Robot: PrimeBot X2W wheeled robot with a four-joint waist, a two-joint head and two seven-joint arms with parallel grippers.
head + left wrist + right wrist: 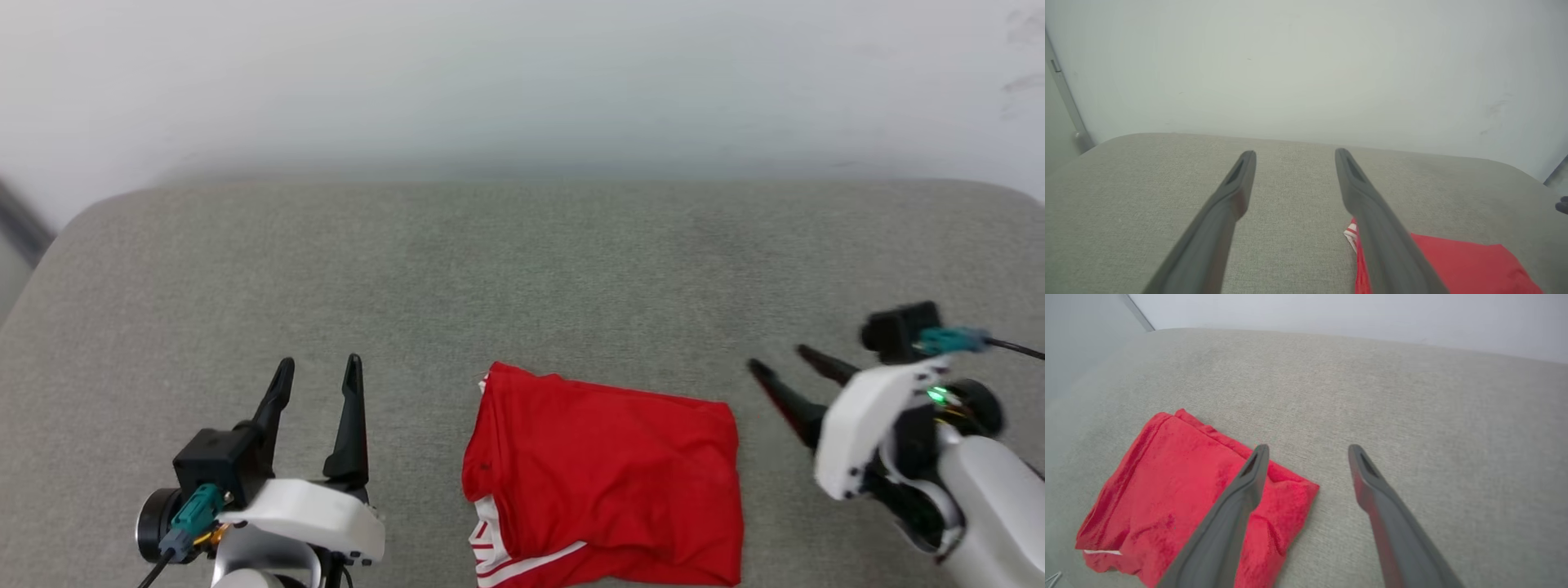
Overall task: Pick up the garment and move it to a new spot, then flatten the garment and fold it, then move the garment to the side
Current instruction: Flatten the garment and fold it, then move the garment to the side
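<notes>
The garment [604, 474] lies folded in a red square on the grey surface [522, 269], at the near edge, between the left pincer [318, 367] and the right pincer [776, 357]. Both are spread and hold nothing. Folding looks done. Moving it aside seems left.

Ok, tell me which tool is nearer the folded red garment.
Right. The right tool hangs open just off the right edge of the garment, tips by its far corner. The left tool stands open farther off on its left, bare grey surface between.
</notes>
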